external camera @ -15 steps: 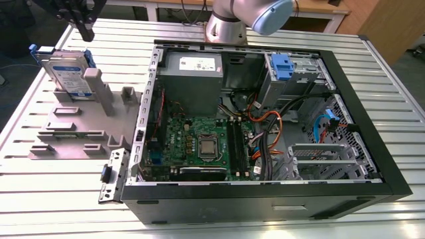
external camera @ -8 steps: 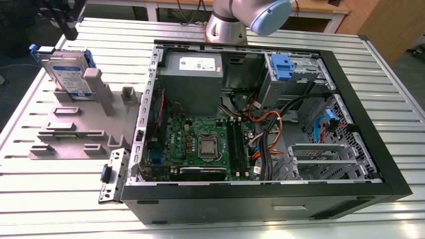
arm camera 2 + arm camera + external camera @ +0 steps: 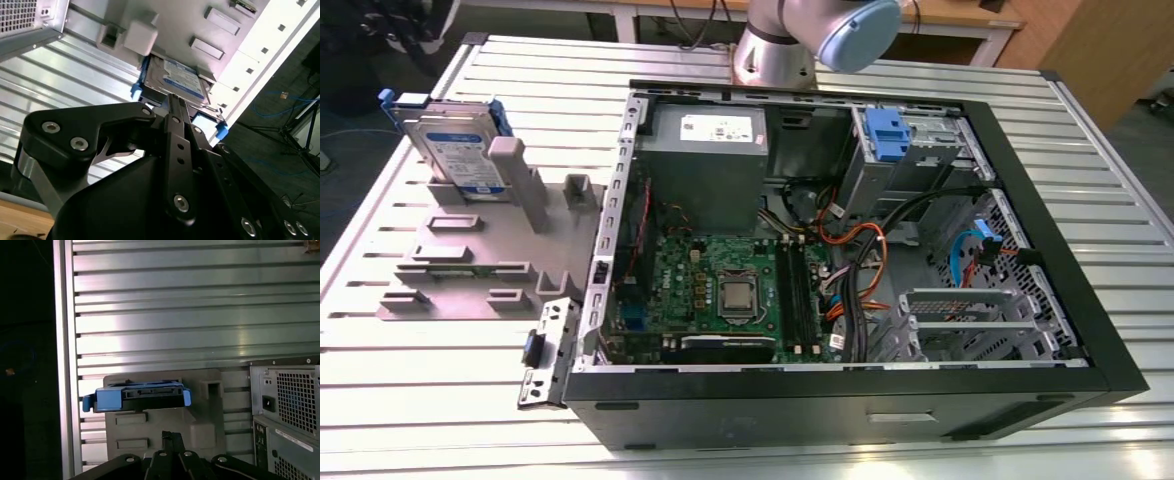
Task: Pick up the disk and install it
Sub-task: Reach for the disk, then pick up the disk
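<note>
The disk [image 3: 458, 150] stands on edge in a grey slotted holder [image 3: 467, 262] on the table, at the exterior view's left. It has a silver body, a white-and-blue label and a blue carrier frame. Both wrist views look along my gripper toward it: the disk [image 3: 177, 80] leans in the holder with its label showing, and the disk [image 3: 142, 395] is seen edge-on with its blue frame ends. My gripper [image 3: 172, 98] [image 3: 170, 436] hangs apart from the disk, its black fingers drawn together with nothing between them.
An open computer case [image 3: 1067, 210] lies on the slatted metal table [image 3: 440, 390], beside the holder. Inside are a motherboard [image 3: 727, 285], a grey power supply box [image 3: 707, 150], cables and a drive bay with a blue latch [image 3: 887, 135]. The arm's elbow [image 3: 834, 30] rises behind the case.
</note>
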`<state>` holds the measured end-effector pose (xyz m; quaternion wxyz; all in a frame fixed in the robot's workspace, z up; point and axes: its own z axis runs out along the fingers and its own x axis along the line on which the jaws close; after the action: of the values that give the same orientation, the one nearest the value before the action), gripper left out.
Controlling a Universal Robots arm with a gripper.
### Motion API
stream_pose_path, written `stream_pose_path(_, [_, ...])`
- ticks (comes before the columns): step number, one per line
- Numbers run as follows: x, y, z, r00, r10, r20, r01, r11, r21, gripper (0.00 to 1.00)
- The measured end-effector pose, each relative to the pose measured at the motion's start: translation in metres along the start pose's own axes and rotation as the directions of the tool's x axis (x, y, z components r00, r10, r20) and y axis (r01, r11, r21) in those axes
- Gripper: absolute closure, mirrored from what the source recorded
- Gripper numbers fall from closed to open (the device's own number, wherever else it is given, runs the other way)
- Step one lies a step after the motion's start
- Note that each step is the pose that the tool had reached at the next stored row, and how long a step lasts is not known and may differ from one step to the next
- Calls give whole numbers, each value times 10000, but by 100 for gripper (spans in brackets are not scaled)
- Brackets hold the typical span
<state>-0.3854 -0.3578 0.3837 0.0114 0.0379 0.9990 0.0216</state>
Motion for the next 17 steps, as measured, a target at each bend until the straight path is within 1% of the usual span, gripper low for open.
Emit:
stream_pose_path(8, [309, 63, 51, 10000, 1, -6, -1, 10000, 0, 89])
stream_pose_path(11, [416, 71, 70, 10000, 1, -7, -1, 10000, 0, 89])
stream_pose_path(13, [442, 71, 77, 10000, 1, -6, -1, 10000, 0, 89])
stream_pose_path(17, [454, 70, 77, 10000, 1, -7, -1, 10000, 0, 89])
